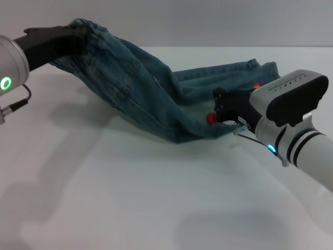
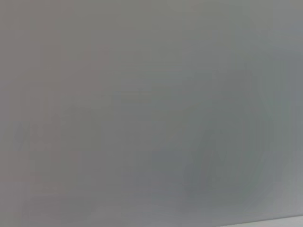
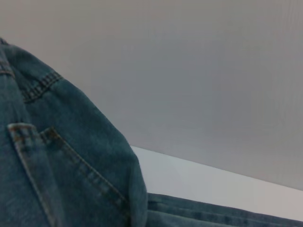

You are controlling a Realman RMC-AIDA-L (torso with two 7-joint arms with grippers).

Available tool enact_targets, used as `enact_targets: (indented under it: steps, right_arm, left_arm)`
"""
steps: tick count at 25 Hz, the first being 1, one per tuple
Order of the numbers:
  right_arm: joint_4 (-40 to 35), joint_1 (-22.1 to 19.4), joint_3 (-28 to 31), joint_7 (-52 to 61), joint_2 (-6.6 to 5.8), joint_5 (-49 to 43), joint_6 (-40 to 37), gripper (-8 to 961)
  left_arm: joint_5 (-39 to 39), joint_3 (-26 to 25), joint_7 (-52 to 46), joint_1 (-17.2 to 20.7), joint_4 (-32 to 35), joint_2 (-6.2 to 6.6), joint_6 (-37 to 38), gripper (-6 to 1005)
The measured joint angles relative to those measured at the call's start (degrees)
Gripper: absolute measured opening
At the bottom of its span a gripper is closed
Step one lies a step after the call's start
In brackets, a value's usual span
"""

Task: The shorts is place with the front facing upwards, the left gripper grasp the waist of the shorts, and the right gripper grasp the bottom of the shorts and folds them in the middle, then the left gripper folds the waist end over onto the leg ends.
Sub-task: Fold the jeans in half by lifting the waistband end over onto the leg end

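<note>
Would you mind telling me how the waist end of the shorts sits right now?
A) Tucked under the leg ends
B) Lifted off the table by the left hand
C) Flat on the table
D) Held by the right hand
B: in the head view the left hand holds the waist end of the shorts raised above the white table, the denim sloping down toward the right hand.

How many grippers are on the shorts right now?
2. The left gripper holds the waist of the shorts lifted at far left; the right gripper is at the leg ends, low on the right.

Shorts (image 1: 135,88): faded denim cloth, stitched seams. Table (image 1: 104,198): smooth matt white.
</note>
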Motion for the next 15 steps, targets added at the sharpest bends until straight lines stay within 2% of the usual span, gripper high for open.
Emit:
enact_targets:
  steps: [10,15]
  right_arm:
    - [-12.0,7.4,1.2,3.2,0.00,0.0,-4.1,-1]
    - [-12.2,7.5,2.7,3.6,-0.12,-0.1,-4.4,-1]
  left_arm:
    - [-0.7,1.5,0.2,0.5,-2.0,0.07,-1.1,87]
    - [-0.8,1.9,0.3,0.8,-2.7,0.16,-1.3,87]
